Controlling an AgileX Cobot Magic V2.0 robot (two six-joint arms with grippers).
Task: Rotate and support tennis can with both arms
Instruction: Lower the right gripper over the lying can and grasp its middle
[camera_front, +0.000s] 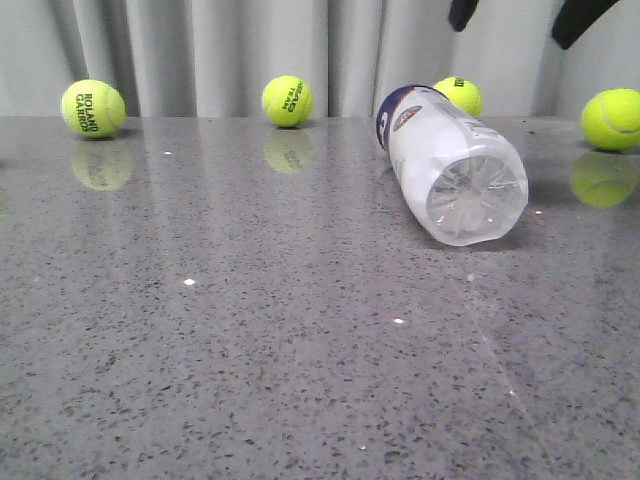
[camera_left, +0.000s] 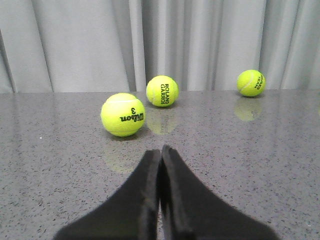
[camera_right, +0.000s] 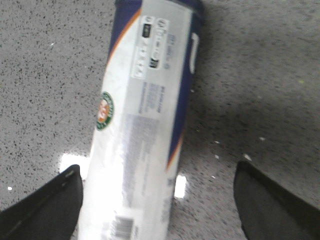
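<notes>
The tennis can (camera_front: 452, 165) lies on its side on the grey table at the right, with its ribbed clear bottom toward the camera and its navy band at the far end. My right gripper (camera_front: 518, 15) hangs open above it, only its two black fingertips showing. In the right wrist view the can (camera_right: 145, 120) lies below and between the wide-open fingers (camera_right: 50, 205), nearer one of them, with logo, barcode and orange stripe in sight. My left gripper (camera_left: 160, 152) is shut and empty, well above the table. The can does not show in the left wrist view.
Several yellow tennis balls stand along the back of the table by a grey curtain: one at far left (camera_front: 93, 108), one in the middle (camera_front: 288, 100), one behind the can (camera_front: 460, 95), one at far right (camera_front: 612, 118). A Wilson ball (camera_left: 123, 114) lies just ahead of the left gripper.
</notes>
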